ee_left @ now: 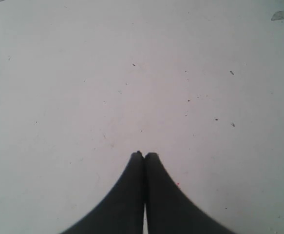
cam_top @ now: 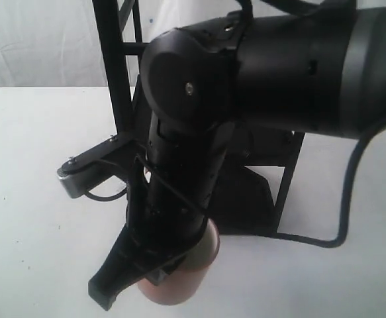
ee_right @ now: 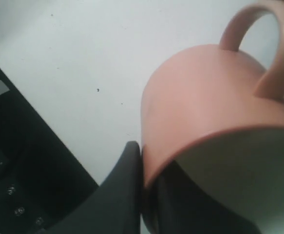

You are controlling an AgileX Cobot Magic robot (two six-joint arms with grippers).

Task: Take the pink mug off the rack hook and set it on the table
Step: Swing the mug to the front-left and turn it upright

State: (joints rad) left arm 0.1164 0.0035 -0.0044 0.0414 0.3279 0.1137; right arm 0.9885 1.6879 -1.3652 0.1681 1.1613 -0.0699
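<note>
- Fingers of the right gripper pinch the side wall of the pink mug. One finger is outside and one is inside the mug.
- We see the pink mug off the rack. It is in front of the rack's bottom shelf, apart from it, low over the white table.
- The mug leans over. Its open mouth faces the right gripper, and its thin handle is on the side away from the fingers.
- We cannot tell if the mug touches the table.
- The big black right arm reaches across in front of the rack and hides much of it.
- The left gripper has its two tips pressed tight together with nothing between them. It hangs over a part of the table with tiny dark specks. We cannot tell how far from the rack that is.
</note>
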